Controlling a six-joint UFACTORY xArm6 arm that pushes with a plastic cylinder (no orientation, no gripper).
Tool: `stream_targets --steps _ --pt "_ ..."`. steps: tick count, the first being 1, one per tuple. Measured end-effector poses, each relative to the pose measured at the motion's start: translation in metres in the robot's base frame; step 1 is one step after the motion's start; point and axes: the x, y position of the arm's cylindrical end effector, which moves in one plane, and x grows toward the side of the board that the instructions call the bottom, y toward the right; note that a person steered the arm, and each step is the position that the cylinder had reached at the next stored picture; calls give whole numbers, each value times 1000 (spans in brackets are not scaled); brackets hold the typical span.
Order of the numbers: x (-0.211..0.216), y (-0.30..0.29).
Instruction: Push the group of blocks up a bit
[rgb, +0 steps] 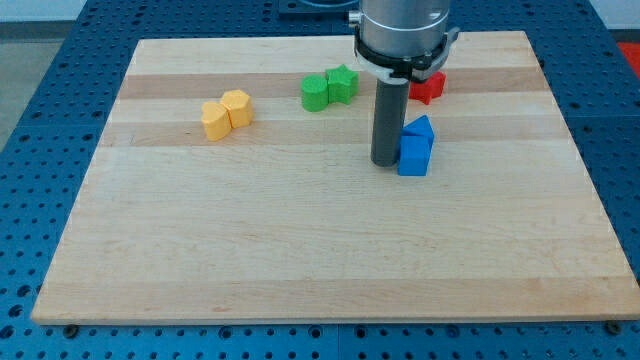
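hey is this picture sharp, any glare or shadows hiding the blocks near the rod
Camera view: sharp throughout, lighting soft and even, no glare on the wooden board. Camera view: my tip casts hardly any shadow and sits against the left side of the blue blocks. Camera view: the arm partly hides the red block; the green blocks and yellow blocks are clear.

2 blue blocks touching: blue cube (413, 157) nearer, blue wedge-ish block (421, 128) just behind it, right of board centre. Small red block (430, 87) sits farther back, apart from the blues, partly hidden by the arm.
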Motion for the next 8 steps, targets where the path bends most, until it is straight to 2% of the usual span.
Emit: stream_targets --steps 2,3,6,8 --pt "-3 -16" --pt "-25 -19" --pt "-8 10" --pt "-12 36"
